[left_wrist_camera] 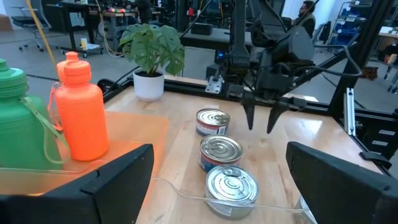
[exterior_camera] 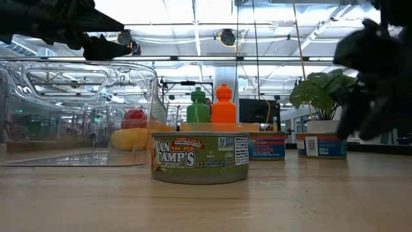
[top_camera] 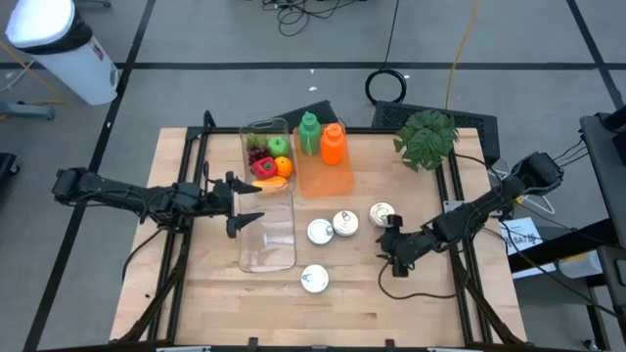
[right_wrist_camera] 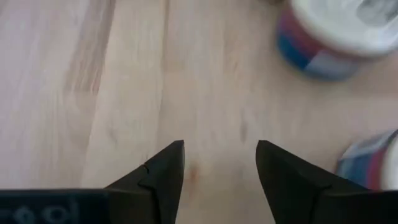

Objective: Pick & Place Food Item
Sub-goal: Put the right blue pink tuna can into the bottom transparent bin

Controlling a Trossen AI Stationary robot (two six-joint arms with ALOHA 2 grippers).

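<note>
Hovering: R claw [top_camera: 393, 247] open, empty, nr cans [top_camera: 333, 227].

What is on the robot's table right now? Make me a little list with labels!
cans: four tins, three grouped and one alone nearer the front edge
bottles: green bottle and orange bottle standing in an orange tray
toy food: fruit and vegetables in a clear bin
empty bin: clear bin, nothing inside
plant: potted plant at the far right corner
left gripper: open, over the clear bins
right gripper: open, empty, pointing down at bare wood beside the cans
</note>
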